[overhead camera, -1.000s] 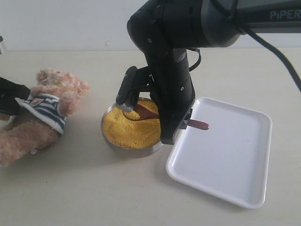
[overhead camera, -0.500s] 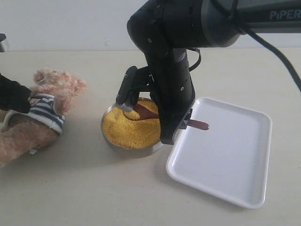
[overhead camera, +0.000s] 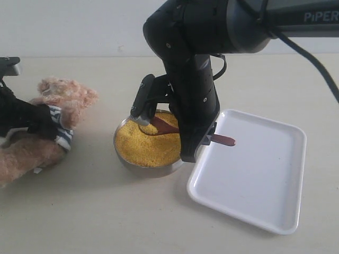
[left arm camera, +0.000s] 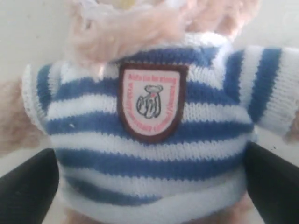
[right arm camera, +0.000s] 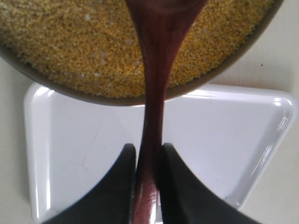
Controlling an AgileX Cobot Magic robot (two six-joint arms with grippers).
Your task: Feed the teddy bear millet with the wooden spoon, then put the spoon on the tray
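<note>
The teddy bear (overhead camera: 68, 98) lies at the left of the table in its striped shirt (left arm camera: 149, 154) with a chest badge. My left gripper (overhead camera: 48, 127) is open, and its black fingers (left arm camera: 28, 186) flank the bear's torso on both sides. The wooden spoon (overhead camera: 165, 126) has its round end in the yellow millet (overhead camera: 144, 147). Its handle (right arm camera: 156, 93) crosses the rim of the steel bowl (overhead camera: 148, 170) toward the white tray (overhead camera: 254, 180). My right gripper (overhead camera: 204, 140) is shut on the spoon's handle, close to its end, above the tray's left edge.
The steel bowl (right arm camera: 93, 97) touches the tray's left corner. My bulky right arm (overhead camera: 190, 63) stands over the bowl and hides its far right side. Bare beige table (overhead camera: 106, 211) lies in front and between bear and bowl.
My left gripper has come in from the left over the bear's torso and now straddles the striped shirt; the bear has shifted slightly. The right arm and the spoon have not moved.
</note>
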